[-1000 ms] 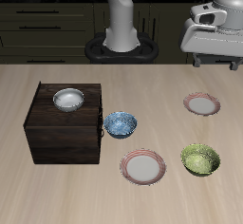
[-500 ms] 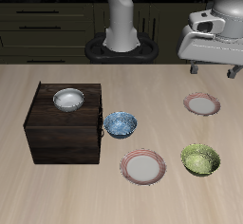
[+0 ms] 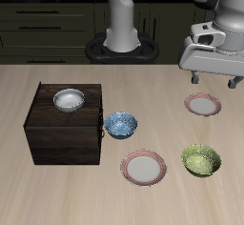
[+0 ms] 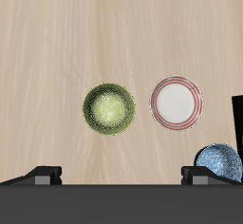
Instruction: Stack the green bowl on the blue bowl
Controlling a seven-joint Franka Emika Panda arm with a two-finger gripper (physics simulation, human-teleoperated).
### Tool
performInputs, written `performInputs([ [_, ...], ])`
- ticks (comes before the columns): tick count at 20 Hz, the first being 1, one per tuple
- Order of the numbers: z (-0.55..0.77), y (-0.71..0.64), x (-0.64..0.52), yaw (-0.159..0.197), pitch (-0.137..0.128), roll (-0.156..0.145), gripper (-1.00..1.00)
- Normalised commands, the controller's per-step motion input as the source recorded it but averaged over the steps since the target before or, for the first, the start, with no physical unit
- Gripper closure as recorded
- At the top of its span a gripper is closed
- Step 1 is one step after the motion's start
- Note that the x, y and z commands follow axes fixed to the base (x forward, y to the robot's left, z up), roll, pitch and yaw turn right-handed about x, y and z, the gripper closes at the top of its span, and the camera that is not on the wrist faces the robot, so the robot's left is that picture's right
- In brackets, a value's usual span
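Gripper: the gripper (image 3: 213, 79) is held high above the table, over the back part near the small pink-rimmed plate (image 3: 202, 104); its two fingertips are seen apart and nothing is held between them.
Fingertips: in the wrist view each fingertip (image 4: 45, 174) is shown as a dark tab with bare wood between the pair, so the jaws are judged spread.
Green bowl: the green bowl (image 3: 201, 159) is set upright in the table's front half, toward the front corner on the gripper's side; it is seen from above in the wrist view (image 4: 109, 107), untouched.
Larger plate: a larger pink-rimmed plate (image 3: 144, 167) is placed just beside the green bowl, also in the front half.
Blue bowl: the blue bowl (image 3: 120, 125) is placed mid-table, upright, just beside the dark wooden box (image 3: 65, 129); nothing is stacked in it.
White bowl: a white-grey bowl (image 3: 69, 99) is rested on top of the box.
Progress: nothing is done yet; reaching down, grasping, carrying and stacking are all judged to remain.
Orientation: the green bowl is round, so no long axis can be named; its opening is pointed straight up, and any rim point is judged equally graspable.
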Motion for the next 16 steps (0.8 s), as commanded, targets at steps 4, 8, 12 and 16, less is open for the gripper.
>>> performInputs([
  [4,-0.16,-0.04,0.04,-0.013,-0.016,-0.011,-1.0],
  [8,-0.15,-0.04,0.08,-0.03,0.0,-0.004,-1.0],
  [12,-0.16,-0.08,0.03,-0.037,-0.007,-0.011,-1.0],
  [16,-0.21,0.05,0.07,0.008,-0.003,0.012,-1.0],
])
